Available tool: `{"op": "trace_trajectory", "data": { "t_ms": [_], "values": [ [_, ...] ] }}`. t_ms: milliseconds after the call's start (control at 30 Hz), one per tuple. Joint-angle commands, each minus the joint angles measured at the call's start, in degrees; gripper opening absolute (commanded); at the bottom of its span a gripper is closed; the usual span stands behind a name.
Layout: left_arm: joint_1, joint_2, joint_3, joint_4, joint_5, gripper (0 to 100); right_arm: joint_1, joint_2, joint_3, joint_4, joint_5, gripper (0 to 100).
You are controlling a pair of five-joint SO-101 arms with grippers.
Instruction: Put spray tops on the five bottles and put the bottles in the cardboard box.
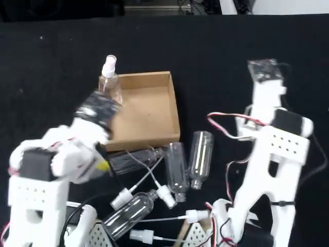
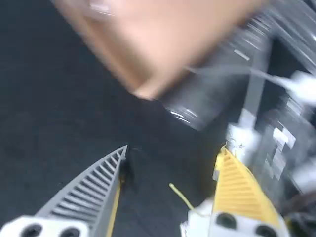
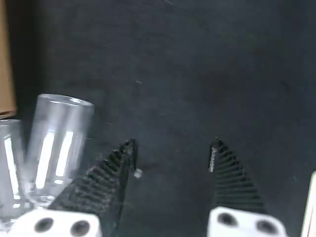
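The cardboard box (image 1: 149,110) sits mid-table, and one clear bottle with a white spray top (image 1: 109,80) stands at its far left corner. Three uncapped clear bottles (image 1: 176,169) lie just in front of the box; a fourth (image 1: 128,212) lies nearer the front edge. Several loose white spray tops (image 1: 165,195) with thin tubes lie among them. My left gripper (image 2: 173,148) is open and holds nothing, raised by the box's near left corner (image 2: 148,54) and beside a lying bottle (image 2: 205,98). My right gripper (image 3: 173,145) is open over bare cloth, right of a bottle's base (image 3: 57,140).
Black cloth (image 1: 231,46) covers the table, with free room behind and to the right of the box. Both arms' white bases (image 1: 272,170) and red and white cables (image 1: 226,128) stand along the front edge, close to the bottles and spray tops.
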State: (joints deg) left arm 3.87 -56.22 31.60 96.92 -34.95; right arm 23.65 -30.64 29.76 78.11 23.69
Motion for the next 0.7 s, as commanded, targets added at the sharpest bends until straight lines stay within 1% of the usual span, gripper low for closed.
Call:
{"op": "trace_trajectory", "data": {
  "t_ms": [0,100,167,300,367,533,667],
  "values": [
    [17.9,6.4,-3.9,3.6,3.0,26,7.5,-2.8,-3.4,0.5,3.5,20.9],
    [26.5,10.2,0.0,-0.9,8.4,26,12.5,-2.8,-3.4,0.4,6.4,20.9],
    [31.0,12.7,2.9,-4.5,11.5,26,15.5,-2.8,-3.4,0.4,8.3,20.9],
    [37.2,16.0,8.9,-11.0,16.4,26,20.7,-2.8,-3.4,0.4,12.0,20.9],
    [39.1,17.1,11.7,-13.1,17.4,26,22.4,-2.8,-3.4,0.4,13.6,20.9],
    [39.3,17.7,16.5,-16.3,20.5,26,23.7,-2.8,-3.3,0.3,15.9,20.9],
    [39.3,17.7,17.3,-16.4,30.0,26,23.3,-2.8,-3.3,0.3,15.8,20.9]
  ]
}}
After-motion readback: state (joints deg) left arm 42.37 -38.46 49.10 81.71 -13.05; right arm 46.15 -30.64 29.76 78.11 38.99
